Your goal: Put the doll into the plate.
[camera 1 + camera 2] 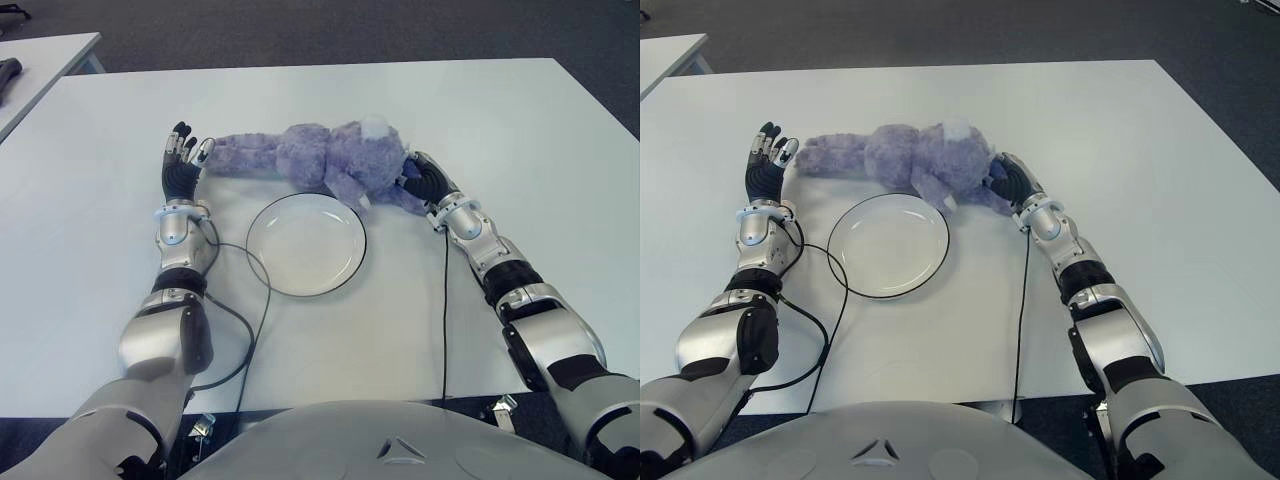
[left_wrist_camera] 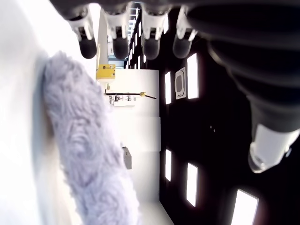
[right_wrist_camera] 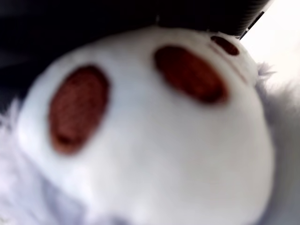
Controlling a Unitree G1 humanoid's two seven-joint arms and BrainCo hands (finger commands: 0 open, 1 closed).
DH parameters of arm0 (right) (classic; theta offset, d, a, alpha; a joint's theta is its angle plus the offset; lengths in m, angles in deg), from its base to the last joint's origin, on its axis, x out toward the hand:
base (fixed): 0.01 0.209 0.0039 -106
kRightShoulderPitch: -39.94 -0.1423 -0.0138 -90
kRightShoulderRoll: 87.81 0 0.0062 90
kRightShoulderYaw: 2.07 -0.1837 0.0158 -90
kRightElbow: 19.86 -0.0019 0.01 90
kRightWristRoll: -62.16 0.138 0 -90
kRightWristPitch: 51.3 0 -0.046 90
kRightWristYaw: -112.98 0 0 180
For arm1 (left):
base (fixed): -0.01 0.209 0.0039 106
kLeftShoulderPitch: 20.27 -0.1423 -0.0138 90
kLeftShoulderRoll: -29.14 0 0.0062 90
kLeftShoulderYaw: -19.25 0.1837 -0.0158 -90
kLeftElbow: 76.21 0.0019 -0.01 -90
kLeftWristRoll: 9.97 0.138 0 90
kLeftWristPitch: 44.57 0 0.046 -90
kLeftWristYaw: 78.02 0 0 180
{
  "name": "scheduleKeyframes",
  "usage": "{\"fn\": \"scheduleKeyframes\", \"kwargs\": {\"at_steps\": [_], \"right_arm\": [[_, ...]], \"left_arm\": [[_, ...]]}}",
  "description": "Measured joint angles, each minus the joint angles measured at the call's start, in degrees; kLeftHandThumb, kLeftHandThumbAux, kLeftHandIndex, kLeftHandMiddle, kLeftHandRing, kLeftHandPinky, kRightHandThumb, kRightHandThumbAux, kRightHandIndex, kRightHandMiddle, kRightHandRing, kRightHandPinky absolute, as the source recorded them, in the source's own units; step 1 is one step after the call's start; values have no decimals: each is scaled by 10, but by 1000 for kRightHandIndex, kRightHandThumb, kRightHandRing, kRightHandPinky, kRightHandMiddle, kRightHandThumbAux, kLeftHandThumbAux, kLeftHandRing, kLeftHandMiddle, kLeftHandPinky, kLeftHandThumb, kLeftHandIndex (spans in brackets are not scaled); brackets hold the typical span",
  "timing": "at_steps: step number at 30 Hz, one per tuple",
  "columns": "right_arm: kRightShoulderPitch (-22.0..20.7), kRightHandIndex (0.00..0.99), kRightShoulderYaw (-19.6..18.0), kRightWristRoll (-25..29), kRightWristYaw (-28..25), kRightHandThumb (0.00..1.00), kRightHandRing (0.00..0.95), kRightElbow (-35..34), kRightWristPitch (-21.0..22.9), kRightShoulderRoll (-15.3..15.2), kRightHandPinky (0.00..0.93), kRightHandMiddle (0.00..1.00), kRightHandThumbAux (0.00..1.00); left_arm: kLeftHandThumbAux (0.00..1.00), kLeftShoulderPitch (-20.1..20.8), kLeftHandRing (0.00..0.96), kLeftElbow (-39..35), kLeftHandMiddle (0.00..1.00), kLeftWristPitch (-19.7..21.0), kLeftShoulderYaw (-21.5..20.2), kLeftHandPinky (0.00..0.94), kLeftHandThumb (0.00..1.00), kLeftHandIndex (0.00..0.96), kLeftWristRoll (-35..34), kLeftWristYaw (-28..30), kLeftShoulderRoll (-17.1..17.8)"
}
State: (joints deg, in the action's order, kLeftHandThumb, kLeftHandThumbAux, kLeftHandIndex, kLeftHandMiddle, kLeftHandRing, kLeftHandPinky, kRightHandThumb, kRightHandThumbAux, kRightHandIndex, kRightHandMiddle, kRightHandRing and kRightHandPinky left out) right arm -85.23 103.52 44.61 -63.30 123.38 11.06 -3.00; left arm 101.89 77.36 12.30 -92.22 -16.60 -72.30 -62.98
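A purple plush doll (image 1: 330, 155) lies stretched out on the white table (image 1: 520, 120), just behind the empty white plate (image 1: 300, 250); one paw hangs over the plate's far rim. My right hand (image 1: 418, 178) is at the doll's right end, fingers curled into the plush. The right wrist view is filled by the doll's white snout (image 3: 150, 140) with brown patches. My left hand (image 1: 183, 155) stands open, fingers spread upward, just beside the tip of the doll's long limb (image 2: 79, 140) at the left end. The left wrist view shows the fingertips (image 2: 88, 47) holding nothing.
A black cable (image 1: 262, 310) loops over the table from my left arm past the plate's left side. Another cable (image 1: 446, 300) runs from my right wrist to the front edge. A second table (image 1: 40, 60) with a dark object (image 1: 8, 72) stands far left.
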Motion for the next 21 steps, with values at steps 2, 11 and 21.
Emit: {"fn": "scheduleKeyframes", "kwargs": {"at_steps": [2,11,21], "right_arm": [[-2,440,-6,0,2,715,866,5,0,3,866,883,712],[-18,441,-36,2,8,713,860,33,5,13,849,869,713],[-56,441,-71,12,12,708,857,77,30,17,842,857,715]], "left_arm": [[579,0,29,0,43,0,0,38,0,4,0,0,0],[577,0,30,0,45,0,0,37,0,4,0,0,0],[579,0,30,0,42,0,0,38,0,0,0,0,0]]}}
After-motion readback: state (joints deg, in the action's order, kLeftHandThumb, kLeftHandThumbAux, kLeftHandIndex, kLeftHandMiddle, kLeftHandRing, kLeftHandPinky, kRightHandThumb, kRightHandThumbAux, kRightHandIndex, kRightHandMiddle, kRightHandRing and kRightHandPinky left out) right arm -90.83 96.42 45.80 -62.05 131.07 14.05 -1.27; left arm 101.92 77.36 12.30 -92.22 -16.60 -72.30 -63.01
